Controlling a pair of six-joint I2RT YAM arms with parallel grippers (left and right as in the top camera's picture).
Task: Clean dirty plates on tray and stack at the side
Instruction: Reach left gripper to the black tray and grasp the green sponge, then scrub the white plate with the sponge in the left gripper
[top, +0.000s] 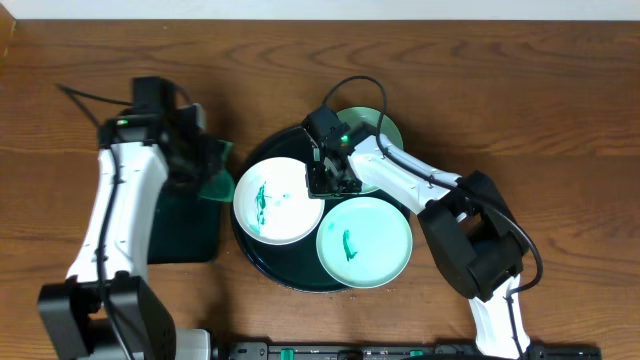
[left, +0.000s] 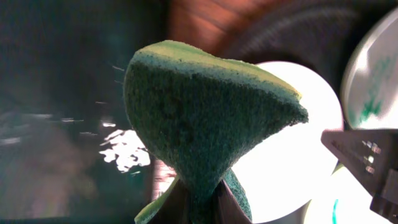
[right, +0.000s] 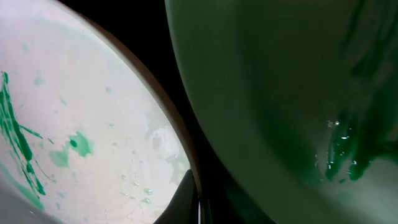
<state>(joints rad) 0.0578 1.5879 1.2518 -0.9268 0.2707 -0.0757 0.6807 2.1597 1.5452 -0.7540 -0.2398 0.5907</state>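
Observation:
The round black tray (top: 262, 268) holds three plates. The white plate (top: 277, 200) has green smears and lies at its left. One turquoise plate (top: 365, 240) with a green mark lies at the front right. The other turquoise plate (top: 385, 130) lies at the back, partly under my right arm. My right gripper (top: 330, 180) is at the white plate's right rim. In the right wrist view one finger (right: 198, 205) lies inside the rim of the white plate (right: 93, 124), beside the smeared turquoise plate (right: 280, 93). My left gripper (top: 205, 160) (left: 199, 208) is shut on a green sponge (left: 199, 118), left of the tray.
A smaller rectangular black tray (top: 185, 235) lies under the left gripper, left of the round tray. Bare wooden table (top: 560, 120) surrounds both trays. In the left wrist view the right gripper (left: 367, 155) shows at the right edge.

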